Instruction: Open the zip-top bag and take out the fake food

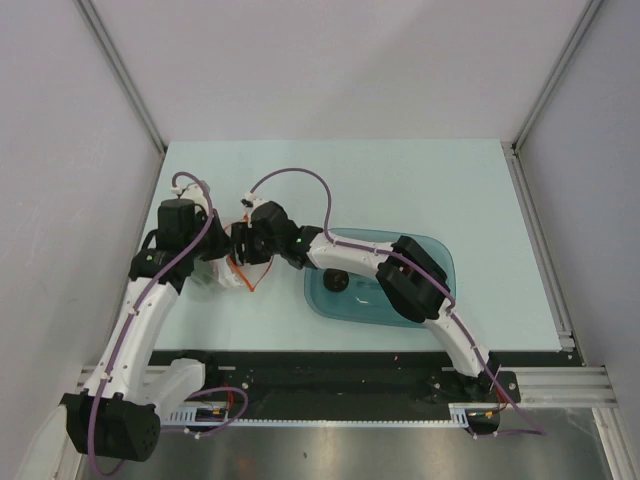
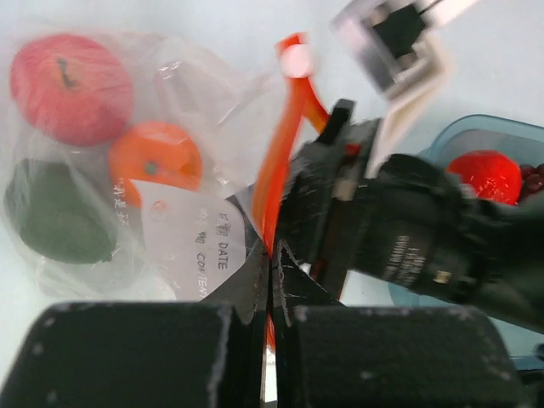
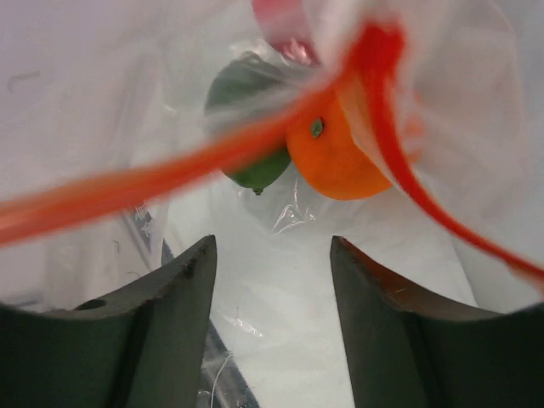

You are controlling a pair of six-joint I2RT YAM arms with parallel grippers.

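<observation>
The clear zip-top bag (image 2: pixel 195 93) lies left of centre with its orange-red zip strip (image 2: pixel 287 144) pulled up and apart. My left gripper (image 2: pixel 272 259) is shut on that strip at the bag's mouth. Fake food shows through the plastic: a red fruit (image 2: pixel 72 85), an orange (image 2: pixel 153 161) and a green one (image 2: pixel 59 212). My right gripper (image 3: pixel 272 255) is open and points into the open mouth, with the orange (image 3: pixel 340 157) and the green fruit (image 3: pixel 251 127) just ahead and nothing between its fingers. From above, both grippers (image 1: pixel 243 243) meet at the bag (image 1: pixel 222 278).
A teal translucent tub (image 1: pixel 330 305) stands right of the bag, partly under my right arm. It holds a red fruit (image 2: pixel 484 174), dark-red grapes (image 2: pixel 534 178) and a dark item (image 1: pixel 336 281). Grey walls enclose the table on three sides.
</observation>
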